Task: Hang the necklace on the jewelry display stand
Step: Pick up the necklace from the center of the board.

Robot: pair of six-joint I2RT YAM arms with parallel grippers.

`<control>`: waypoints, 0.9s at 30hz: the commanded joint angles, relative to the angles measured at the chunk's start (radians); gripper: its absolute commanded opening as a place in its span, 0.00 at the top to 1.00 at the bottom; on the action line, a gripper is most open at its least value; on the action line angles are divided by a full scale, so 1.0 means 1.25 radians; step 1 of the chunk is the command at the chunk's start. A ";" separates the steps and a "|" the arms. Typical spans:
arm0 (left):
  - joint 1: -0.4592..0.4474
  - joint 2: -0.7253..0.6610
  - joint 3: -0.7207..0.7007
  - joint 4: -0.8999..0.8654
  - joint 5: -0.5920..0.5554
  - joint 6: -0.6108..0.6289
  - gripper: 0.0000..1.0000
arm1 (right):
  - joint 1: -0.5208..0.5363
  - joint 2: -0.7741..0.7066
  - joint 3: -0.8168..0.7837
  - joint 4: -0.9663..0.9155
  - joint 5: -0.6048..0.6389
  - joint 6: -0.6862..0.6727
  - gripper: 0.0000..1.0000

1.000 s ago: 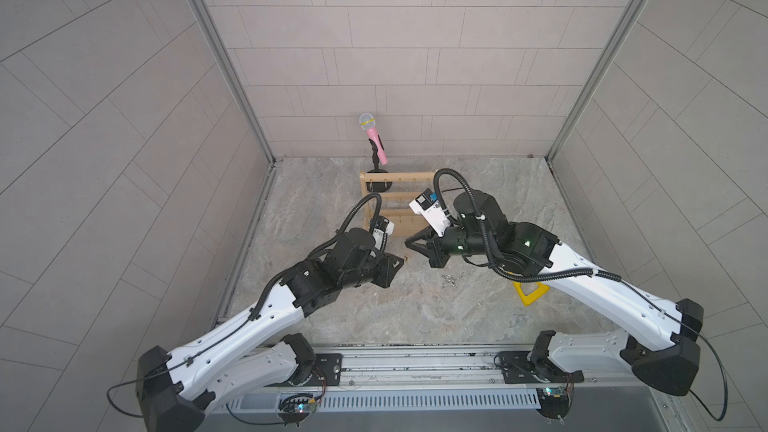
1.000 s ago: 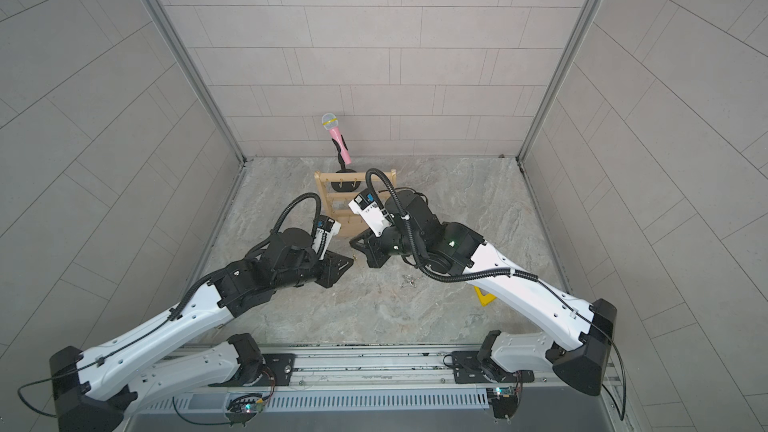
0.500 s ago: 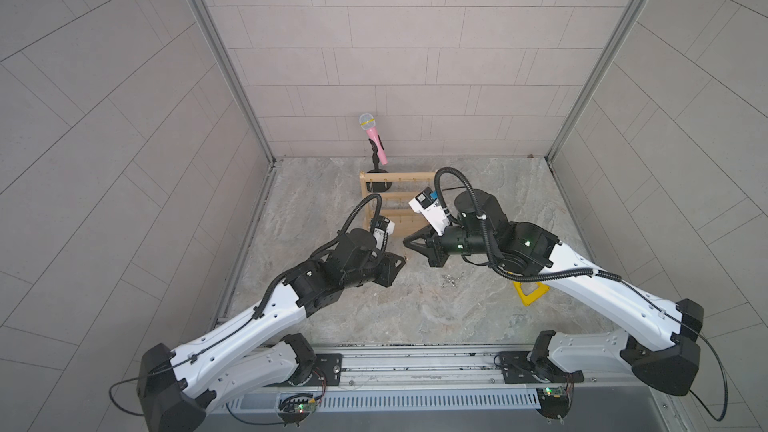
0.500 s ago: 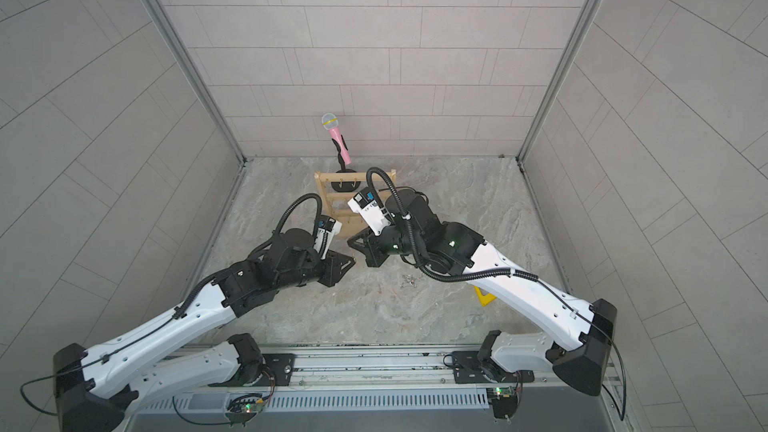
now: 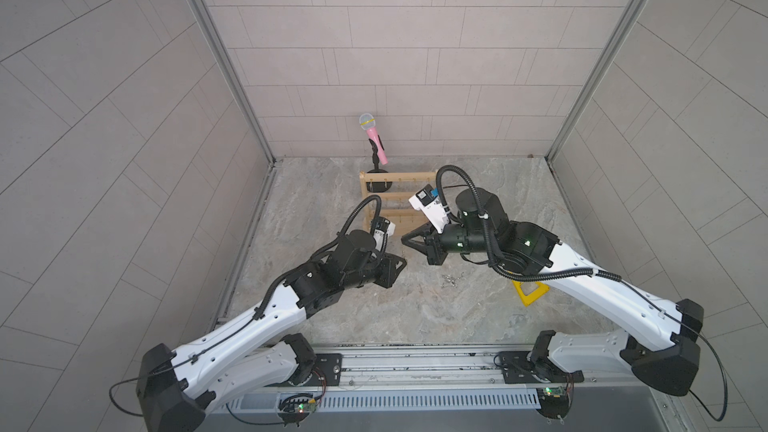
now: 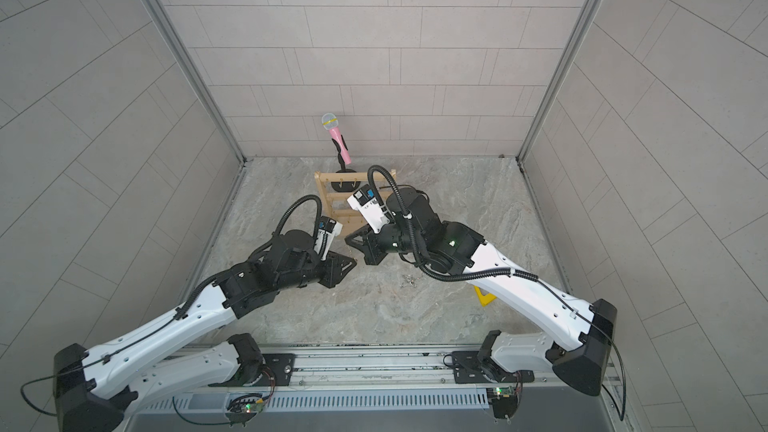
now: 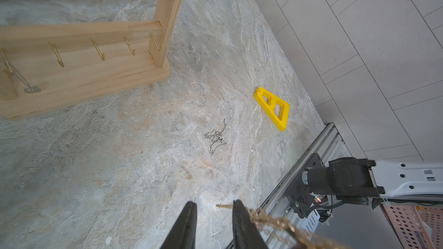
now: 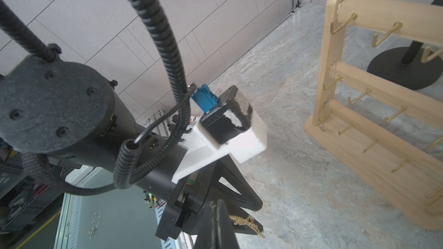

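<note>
Reaching toward each other over the marbled grey desk (image 5: 374,317), the left tool (image 5: 400,261) and the right tool (image 5: 405,239) sit tip near tip, just in front of the light wooden jewelry display stand with three hooked bars (image 5: 399,175); the left tool's black fingers (image 7: 187,221) stand apart, desk showing in the gap; a thin gold chain necklace (image 7: 261,216) lies against one of those fingers, its loose end poking into the gap; the right tool's jaws are pressed together, and the right wrist view shows the gold chain just beside its tip; whether it pinches the chain cannot be told; the stand is upright near the back of the desk, a fine silver chain with a round pendant (image 7: 31,89) hanging by one side post; behind it rises a pink microphone on a black stand (image 5: 376,143); a tangled silver chain (image 7: 215,137) lies loose on the desk, near a yellow triangular plastic piece (image 7: 273,108).
</note>
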 commanded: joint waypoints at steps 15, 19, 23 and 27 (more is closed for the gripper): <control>-0.004 -0.045 -0.009 0.049 -0.017 -0.001 0.69 | -0.005 0.006 0.005 0.024 -0.028 0.019 1.00; -0.004 -0.070 -0.005 0.044 -0.019 0.003 0.69 | -0.005 -0.004 -0.010 0.016 -0.021 0.013 1.00; -0.003 -0.094 -0.001 0.067 0.005 0.008 0.64 | -0.005 -0.004 -0.015 0.017 -0.025 0.013 1.00; -0.003 -0.111 0.013 0.066 0.001 0.012 0.57 | -0.005 0.000 -0.014 0.013 -0.034 0.011 1.00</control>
